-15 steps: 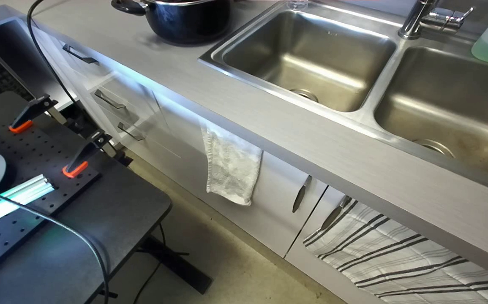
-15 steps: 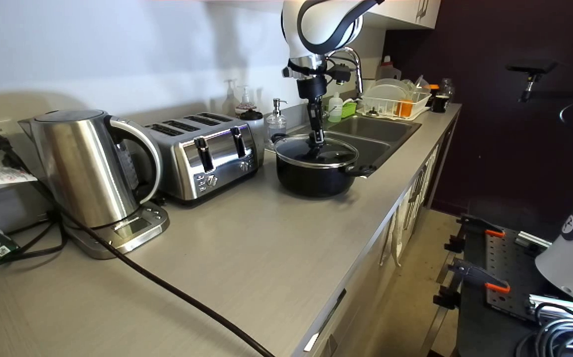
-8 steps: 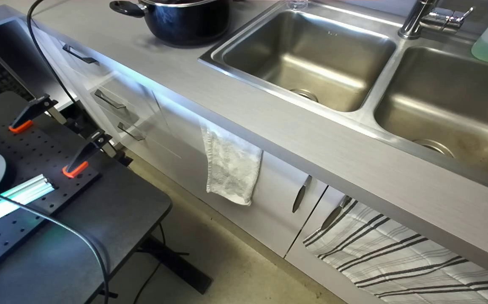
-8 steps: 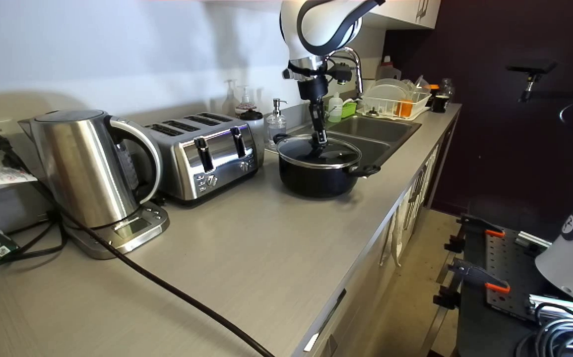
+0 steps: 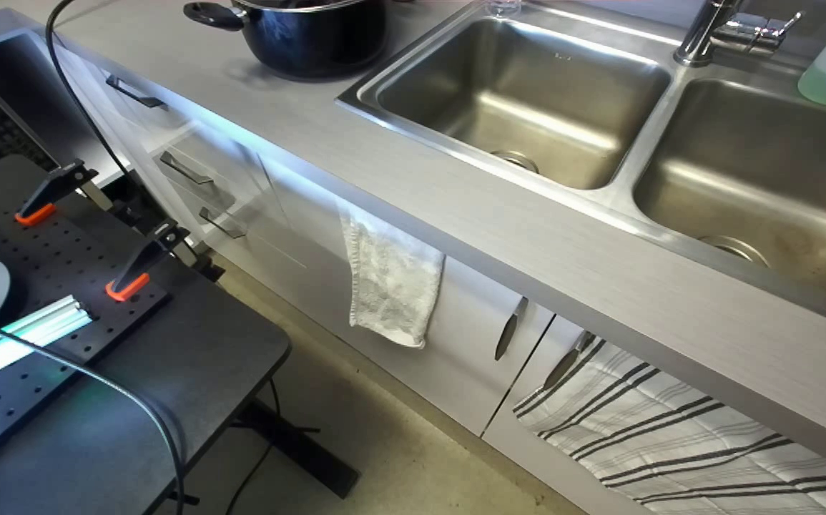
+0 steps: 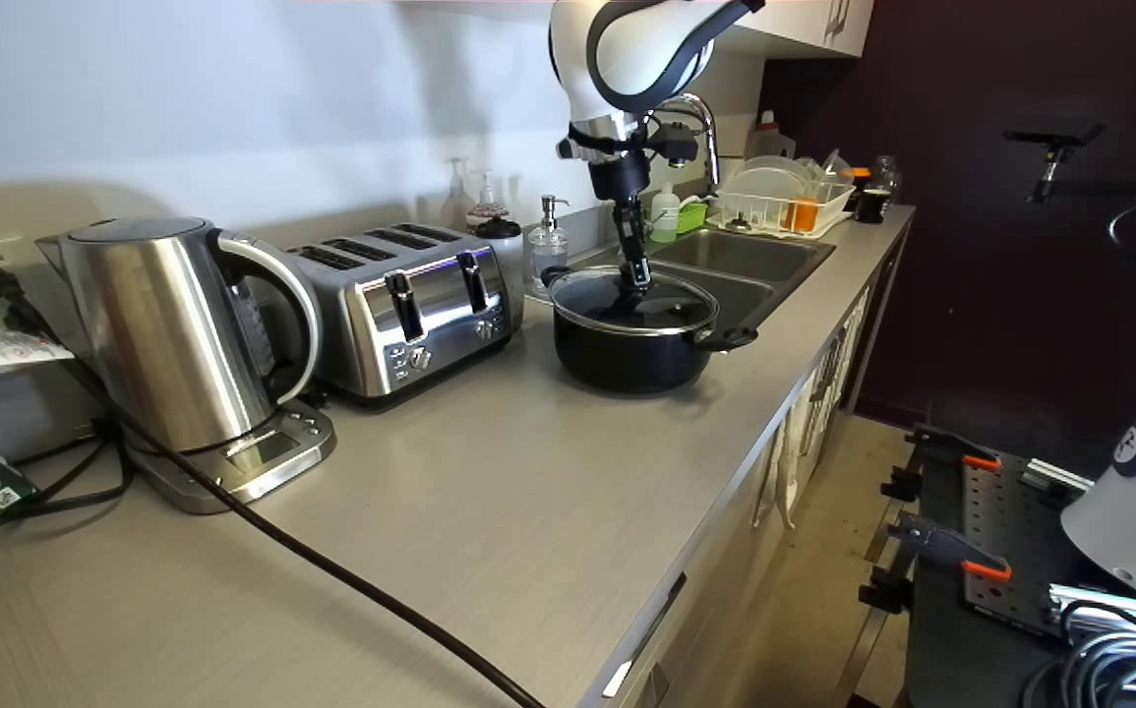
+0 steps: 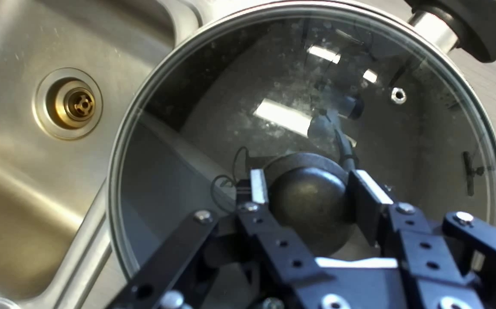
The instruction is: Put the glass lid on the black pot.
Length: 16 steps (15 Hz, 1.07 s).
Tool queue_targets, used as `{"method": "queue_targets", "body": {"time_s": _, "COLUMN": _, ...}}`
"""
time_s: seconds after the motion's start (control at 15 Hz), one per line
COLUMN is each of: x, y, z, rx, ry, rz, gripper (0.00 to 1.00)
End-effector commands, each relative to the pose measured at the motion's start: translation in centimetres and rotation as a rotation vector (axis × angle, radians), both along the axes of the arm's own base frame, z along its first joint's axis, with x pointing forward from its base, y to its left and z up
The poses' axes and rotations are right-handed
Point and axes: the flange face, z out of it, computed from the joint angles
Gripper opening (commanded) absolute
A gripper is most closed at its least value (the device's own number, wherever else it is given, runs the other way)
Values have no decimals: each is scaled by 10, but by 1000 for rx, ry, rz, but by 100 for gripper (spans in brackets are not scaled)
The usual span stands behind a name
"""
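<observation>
The black pot (image 6: 627, 366) stands upright on the counter beside the sink; it also shows, cut by the top edge, in an exterior view (image 5: 312, 39). The glass lid (image 6: 589, 301) lies level on the pot's rim. In the wrist view the lid (image 7: 213, 103) fills the middle, with its dark round knob (image 7: 310, 197) between the fingers. My gripper (image 6: 635, 275) points down at the lid's centre. In the wrist view my gripper (image 7: 312, 189) has a finger on each side of the knob, both seemingly touching it. The pot's inside is hard to see through reflections.
The steel sink (image 5: 652, 136) adjoins the pot. A toaster (image 6: 400, 315), a kettle (image 6: 154, 334) and a soap dispenser (image 6: 548, 251) stand along the wall. A black cable (image 6: 331, 565) crosses the counter. A dish rack (image 6: 774, 211) stands beyond the sink.
The pot, lid and gripper have shifted together slightly, toward the counter's front edge. The lid stays on the pot and the fingers stay at the knob.
</observation>
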Motion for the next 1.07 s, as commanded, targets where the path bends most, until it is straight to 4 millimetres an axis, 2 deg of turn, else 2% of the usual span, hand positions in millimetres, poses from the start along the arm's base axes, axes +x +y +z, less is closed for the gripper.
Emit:
{"method": "queue_targets", "body": {"time_s": 0.0, "x": -3, "y": 5, "z": 11, "rx": -21, "ry": 17, "rz": -11, "gripper": 25}}
{"method": "queue_targets", "body": {"time_s": 1.0, "x": -5, "y": 5, "z": 3, "rx": -10, "ry": 87, "rz": -23, "gripper": 25}}
